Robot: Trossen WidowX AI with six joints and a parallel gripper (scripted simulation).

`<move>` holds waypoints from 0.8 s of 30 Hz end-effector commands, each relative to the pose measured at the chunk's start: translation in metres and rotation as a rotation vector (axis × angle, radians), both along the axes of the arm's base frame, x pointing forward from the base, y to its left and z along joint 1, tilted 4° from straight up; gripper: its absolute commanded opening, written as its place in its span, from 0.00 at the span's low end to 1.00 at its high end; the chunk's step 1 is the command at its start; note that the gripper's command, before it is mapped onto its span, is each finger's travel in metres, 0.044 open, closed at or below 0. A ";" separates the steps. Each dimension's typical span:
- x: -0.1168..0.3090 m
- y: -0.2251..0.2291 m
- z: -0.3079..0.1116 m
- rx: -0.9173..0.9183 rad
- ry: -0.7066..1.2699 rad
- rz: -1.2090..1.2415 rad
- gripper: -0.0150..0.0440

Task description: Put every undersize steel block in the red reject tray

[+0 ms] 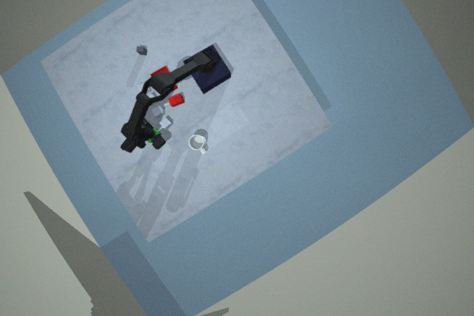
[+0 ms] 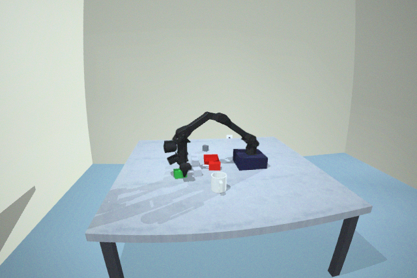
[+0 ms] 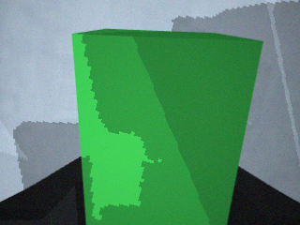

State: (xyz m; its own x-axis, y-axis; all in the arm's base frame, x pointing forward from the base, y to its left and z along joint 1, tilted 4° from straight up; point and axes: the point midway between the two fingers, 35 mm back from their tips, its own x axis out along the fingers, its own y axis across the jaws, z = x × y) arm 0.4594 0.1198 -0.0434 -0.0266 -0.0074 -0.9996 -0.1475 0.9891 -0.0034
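Green gauge (image 1: 155, 131) (image 2: 178, 173) (image 3: 159, 127) sits clamped in the pincer (image 1: 152, 137) (image 2: 183, 173) (image 3: 155, 157); the arm (image 1: 174, 77) (image 2: 208, 116) arches, its wrist pointing down.

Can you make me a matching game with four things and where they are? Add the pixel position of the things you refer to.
1. green GO gauge (image 1: 155, 131) (image 2: 178, 173) (image 3: 164, 117)
2. white mug (image 1: 196, 142) (image 2: 219, 182)
3. dark gray block (image 1: 141, 49) (image 2: 205, 148)
4. navy box (image 1: 207, 84) (image 2: 251, 162)

A. under the arm's base end
B. between the end effector's fingers
C. beyond the red tray (image 1: 161, 71) (image 2: 211, 155) in the exterior view
D. nearest the exterior camera of these four

Pairs: 1-B, 2-D, 3-C, 4-A
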 end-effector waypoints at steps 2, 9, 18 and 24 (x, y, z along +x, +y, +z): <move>0.006 0.001 0.003 0.003 -0.012 0.005 0.25; 0.007 0.001 0.003 0.003 -0.013 0.005 0.25; 0.011 0.002 0.004 0.003 -0.013 0.005 0.25; 0.012 0.002 0.004 0.003 -0.013 0.005 0.25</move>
